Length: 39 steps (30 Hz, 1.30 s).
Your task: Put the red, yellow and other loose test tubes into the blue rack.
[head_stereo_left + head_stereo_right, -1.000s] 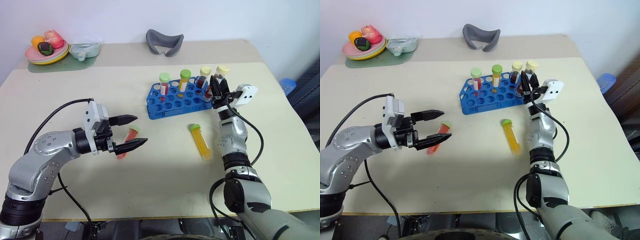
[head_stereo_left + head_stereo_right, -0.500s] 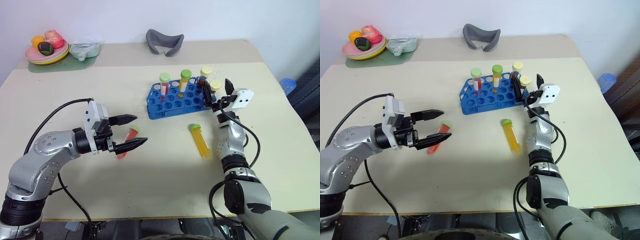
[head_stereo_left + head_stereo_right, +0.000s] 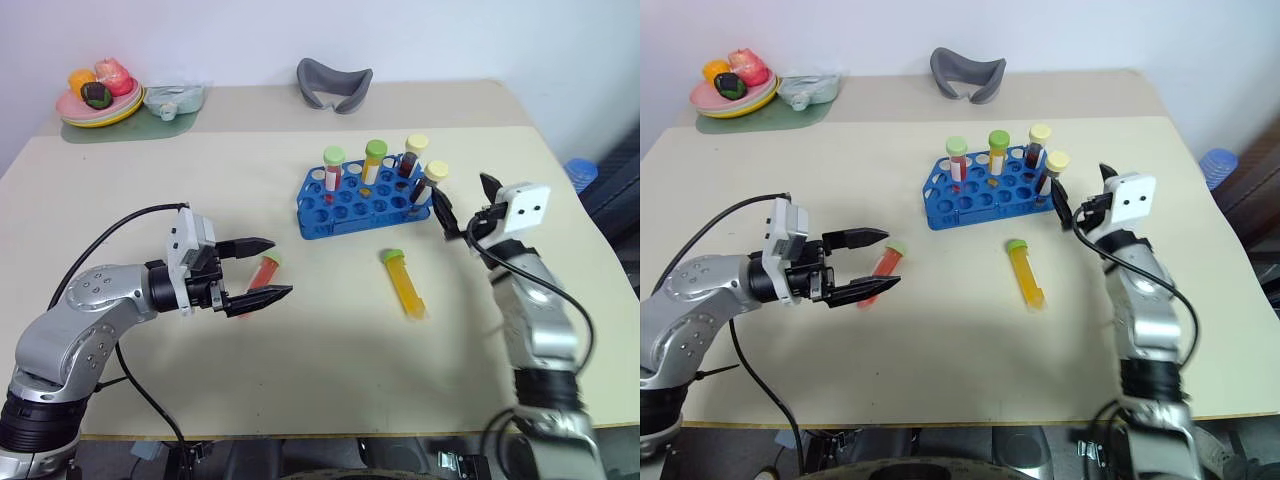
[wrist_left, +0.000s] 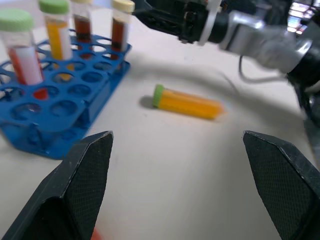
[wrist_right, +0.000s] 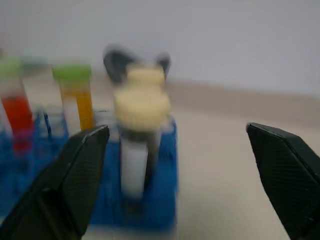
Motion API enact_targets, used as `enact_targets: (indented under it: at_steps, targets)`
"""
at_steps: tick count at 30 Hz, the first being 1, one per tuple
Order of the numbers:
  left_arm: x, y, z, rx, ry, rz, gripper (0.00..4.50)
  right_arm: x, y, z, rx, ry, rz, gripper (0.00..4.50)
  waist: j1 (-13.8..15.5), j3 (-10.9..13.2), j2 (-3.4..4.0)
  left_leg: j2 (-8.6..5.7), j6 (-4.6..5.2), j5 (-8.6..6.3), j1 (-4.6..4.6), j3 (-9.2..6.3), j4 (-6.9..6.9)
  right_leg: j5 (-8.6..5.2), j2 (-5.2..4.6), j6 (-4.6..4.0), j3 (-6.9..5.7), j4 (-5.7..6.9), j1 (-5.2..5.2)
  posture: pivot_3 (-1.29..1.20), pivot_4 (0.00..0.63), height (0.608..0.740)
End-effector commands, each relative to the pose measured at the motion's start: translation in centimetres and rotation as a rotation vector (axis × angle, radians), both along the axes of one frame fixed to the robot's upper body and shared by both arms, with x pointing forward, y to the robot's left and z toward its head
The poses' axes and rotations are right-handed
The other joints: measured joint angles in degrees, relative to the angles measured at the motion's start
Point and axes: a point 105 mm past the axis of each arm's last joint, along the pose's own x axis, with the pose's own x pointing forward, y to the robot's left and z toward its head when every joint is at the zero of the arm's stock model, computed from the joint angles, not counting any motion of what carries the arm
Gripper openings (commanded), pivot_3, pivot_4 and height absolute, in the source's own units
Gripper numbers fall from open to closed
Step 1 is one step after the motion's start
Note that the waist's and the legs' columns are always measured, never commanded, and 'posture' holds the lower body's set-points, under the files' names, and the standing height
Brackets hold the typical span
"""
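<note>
Left gripper [image 3: 270, 268]: I see it wide open, empty, held well above the red tube [image 3: 262, 274] lying well left of the blue rack [image 3: 362, 200].
Right gripper [image 3: 463, 208]: spread open, empty, just right of the rack.
Yellow tube [image 3: 403, 282]: lying just in front of the rack.
Risk: I judge the round red tube could roll away if one finger nudges it first.
Risk: my right fingers could clip the cream-capped tube [image 3: 430, 180] standing at the rack's right end.

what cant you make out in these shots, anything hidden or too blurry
- Red tube: in both eye views the left gripper covers part of it.
- Rack and tubes: blurred in the right wrist view, contents unreadable.
- Items on the plate: too small in the eye views to identify.
- Yellow tube: clear.
</note>
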Motion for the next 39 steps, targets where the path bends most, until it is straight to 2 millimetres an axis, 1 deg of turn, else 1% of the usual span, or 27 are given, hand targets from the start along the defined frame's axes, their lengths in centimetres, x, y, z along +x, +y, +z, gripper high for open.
enact_targets:
  at_steps: [1, 2, 3, 5, 7, 10, 13, 16, 19, 22, 25, 30, 39]
  targets:
    - [-0.1, 0.0, 0.2, 0.028, -0.036, -0.067, 4.24, -2.4, 0.7, 0.5, -0.221, 0.195, 0.009, 4.46, -0.15, 0.03, 0.05, 0.00, 0.00, 0.00, 0.01, 0.01, 0.01, 0.00, 0.00, -0.01, 0.02, 0.01, 0.00, 0.00, 0.150, 0.740]
    - [0.0, 0.1, 0.1, 0.038, -0.037, -0.079, 4.24, -3.1, 0.8, 0.4, -0.296, 0.260, 0.017, 4.46, -0.22, 0.03, 0.04, -0.01, 0.00, 0.00, 0.01, 0.02, 0.02, -0.01, 0.00, -0.01, 0.04, 0.02, 0.00, 0.00, 0.150, 0.740]
    - [0.1, 0.2, 0.0, 0.043, -0.038, -0.087, 4.24, -3.7, 0.9, 0.2, -0.324, 0.321, 0.024, 4.46, -0.24, 0.03, 0.04, -0.01, 0.00, 0.00, 0.02, 0.02, 0.02, -0.01, 0.01, -0.02, 0.04, 0.01, 0.01, 0.00, 0.150, 0.740]
    - [0.6, 0.4, 0.0, 0.047, -0.043, -0.099, 4.24, -4.3, 1.4, 0.1, -0.301, 0.508, 0.055, 4.46, -0.41, 0.02, 0.01, 0.01, 0.01, -0.01, 0.05, 0.01, 0.00, -0.02, 0.05, -0.05, 0.04, 0.01, 0.01, 0.00, 0.150, 0.740]
    - [1.1, 0.4, -0.2, 0.047, -0.046, -0.115, 4.24, -4.3, 2.6, 0.5, -0.269, 0.639, 0.127, 4.46, -0.35, 0.03, 0.01, 0.02, 0.02, -0.01, 0.05, 0.01, 0.03, -0.01, 0.07, -0.06, 0.06, 0.01, 0.00, 0.00, 0.150, 0.740]
    - [1.4, 0.2, -0.5, 0.047, -0.049, -0.142, 4.24, -3.4, 4.1, 1.2, -0.206, 0.730, 0.223, 4.46, -0.16, 0.03, 0.00, 0.01, 0.02, -0.01, 0.01, 0.01, 0.01, -0.02, 0.04, -0.06, 0.03, -0.01, 0.00, 0.00, 0.150, 0.740]
    - [1.5, 0.2, -0.7, 0.043, -0.051, -0.153, 4.24, -2.2, 5.2, 1.2, -0.150, 0.771, 0.257, 4.46, 0.22, 0.03, -0.02, 0.01, 0.11, -0.06, -0.11, -0.04, -0.09, -0.02, 0.01, -0.05, -0.07, -0.32, 0.02, 0.00, 0.150, 0.740]
    - [1.6, 0.1, -0.9, 0.041, -0.051, -0.160, 4.24, -1.6, 6.1, 0.8, -0.056, 0.831, 0.294, 4.46, 0.33, 0.03, -0.02, 0.01, 0.16, -0.09, -0.43, -0.03, -0.09, 0.00, -0.03, -0.02, -0.11, -0.52, -0.15, 0.00, 0.150, 0.740]
    - [1.6, 0.1, -1.1, 0.038, -0.049, -0.163, 4.24, -1.2, 5.8, 0.2, 0.007, 0.891, 0.253, 4.46, 0.45, 0.03, -0.02, 0.01, 0.16, -0.09, -0.84, -0.07, 0.02, 0.01, -0.06, -0.01, -0.18, -0.51, -0.47, 0.00, 0.150, 0.740]
    - [1.4, 0.2, -1.2, 0.035, -0.044, -0.162, 4.24, -1.0, 5.0, -0.3, 0.016, 0.932, 0.170, 4.46, 0.48, 0.03, -0.02, 0.01, 0.16, -0.08, -0.86, -0.08, 0.04, 0.01, -0.07, -0.01, -0.21, -0.49, -0.47, 0.00, 0.150, 0.740]
    - [1.4, 0.2, -1.4, 0.034, -0.038, -0.158, 4.24, -1.1, 4.7, -0.5, 0.042, 0.959, 0.127, 4.46, 0.45, 0.03, -0.02, 0.01, 0.16, -0.08, -0.85, -0.09, 0.06, 0.01, -0.05, -0.01, -0.21, -0.46, -0.47, 0.00, 0.150, 0.740]
    - [1.3, 0.2, -1.5, 0.033, -0.035, -0.155, 4.24, -2.4, 5.7, -0.3, 0.067, 0.987, 0.095, 4.46, 0.20, 0.04, 0.01, 0.02, 0.17, -0.08, -0.86, -0.10, 0.07, 0.01, -0.04, -0.01, -0.21, -0.42, -0.49, 0.00, 0.150, 0.740]
    - [1.4, -0.2, -1.4, 0.027, -0.032, -0.160, 4.24, -3.3, 6.6, -1.3, 0.048, 0.972, 0.069, 4.46, -0.19, 0.04, 0.00, 0.02, 0.17, -0.08, -0.86, -0.14, 0.09, 0.01, -0.02, -0.01, -0.21, -0.40, -0.50, 0.00, 0.150, 0.740]
